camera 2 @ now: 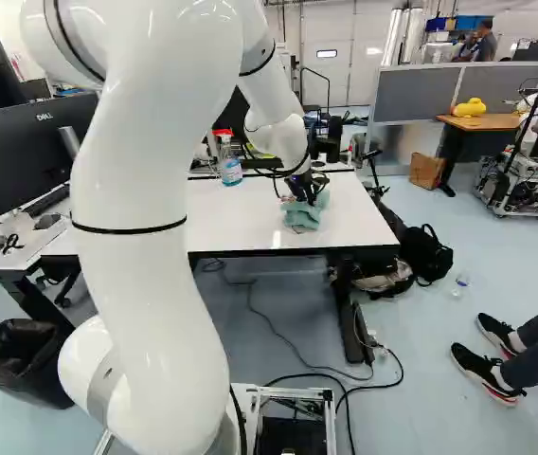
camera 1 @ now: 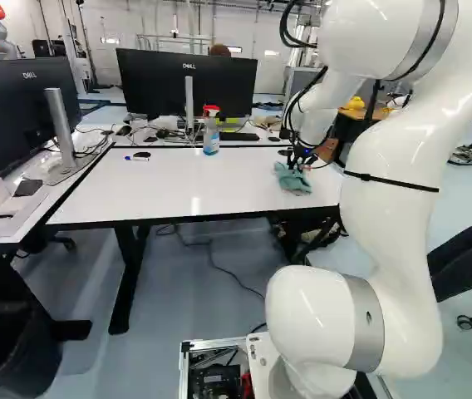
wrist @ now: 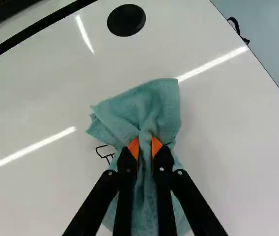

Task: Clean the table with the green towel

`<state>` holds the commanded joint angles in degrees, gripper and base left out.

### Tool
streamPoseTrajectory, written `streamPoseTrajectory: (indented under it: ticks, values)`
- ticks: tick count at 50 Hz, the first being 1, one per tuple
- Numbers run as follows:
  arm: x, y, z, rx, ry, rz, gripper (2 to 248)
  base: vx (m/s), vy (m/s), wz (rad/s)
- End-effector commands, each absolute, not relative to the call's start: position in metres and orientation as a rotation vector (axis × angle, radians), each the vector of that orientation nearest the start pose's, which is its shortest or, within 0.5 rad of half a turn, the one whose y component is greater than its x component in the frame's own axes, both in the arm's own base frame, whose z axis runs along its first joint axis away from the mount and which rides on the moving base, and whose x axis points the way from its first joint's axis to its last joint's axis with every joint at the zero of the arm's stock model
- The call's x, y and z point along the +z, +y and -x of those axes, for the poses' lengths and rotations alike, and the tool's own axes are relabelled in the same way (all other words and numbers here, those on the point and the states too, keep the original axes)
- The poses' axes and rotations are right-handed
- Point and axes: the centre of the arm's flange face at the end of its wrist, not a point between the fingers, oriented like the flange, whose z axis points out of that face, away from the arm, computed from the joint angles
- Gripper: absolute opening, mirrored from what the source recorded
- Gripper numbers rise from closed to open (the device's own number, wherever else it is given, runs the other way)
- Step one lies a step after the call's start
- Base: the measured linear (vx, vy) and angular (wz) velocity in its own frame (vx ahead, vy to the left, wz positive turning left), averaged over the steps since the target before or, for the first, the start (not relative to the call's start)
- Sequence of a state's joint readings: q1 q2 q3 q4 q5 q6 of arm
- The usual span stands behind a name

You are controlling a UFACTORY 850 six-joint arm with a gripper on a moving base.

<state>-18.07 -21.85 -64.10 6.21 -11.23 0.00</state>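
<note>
Downward reaches a white robotic arm (camera 1: 394, 216), its black claw (camera 1: 299, 160) pinching a bunched green towel (wrist: 152, 105) between both orange pads (wrist: 133, 147) at the white worktop (camera 1: 194, 195), near the end at the right of the left base view. Black line marks (wrist: 105, 150) show just beside the cloth, while a spray bottle with a red top (camera 1: 211, 137) stands upright near a monitor (camera 1: 149, 83).
</note>
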Motion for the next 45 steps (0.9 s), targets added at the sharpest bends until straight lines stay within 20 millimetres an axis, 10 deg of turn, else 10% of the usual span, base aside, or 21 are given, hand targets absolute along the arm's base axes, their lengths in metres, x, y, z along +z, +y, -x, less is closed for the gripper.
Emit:
streamPoseTrajectory:
  ticks: [45]
  values:
    - [0.436, -0.122, -0.523, -0.802, 0.507, 3.007, 50, 0.0, 0.0, 0.0]
